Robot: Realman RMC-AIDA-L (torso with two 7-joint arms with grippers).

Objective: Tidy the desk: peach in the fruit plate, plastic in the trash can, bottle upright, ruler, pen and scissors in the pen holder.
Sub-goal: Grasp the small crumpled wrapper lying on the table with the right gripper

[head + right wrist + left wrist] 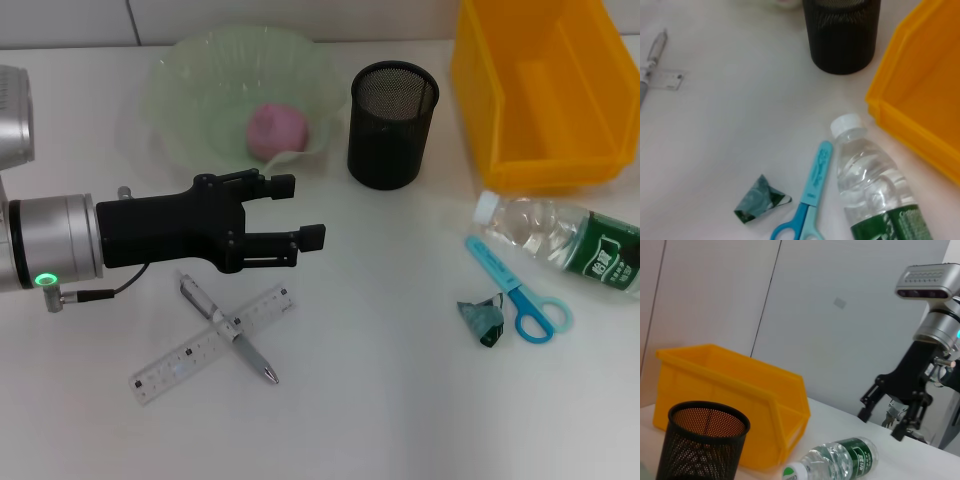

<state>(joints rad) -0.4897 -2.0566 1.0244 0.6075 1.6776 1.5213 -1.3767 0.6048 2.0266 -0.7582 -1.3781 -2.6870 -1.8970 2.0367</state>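
peach point(277, 129) already lying in the fruit plate point(190, 70). left hand point(302, 212) hovering wide and empty, pen point(228, 329) crossed over ruler point(213, 343) at its 6 o'clock. best to move over and down, straddle the pen clear of the crossing, close gently. right hand point(900, 426) wide, moving.

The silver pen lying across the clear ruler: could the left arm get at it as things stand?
Probably yes. The left gripper hovers open well above the table, to one side of the silver pen, which lies on top of the clear ruler with nothing covering it.
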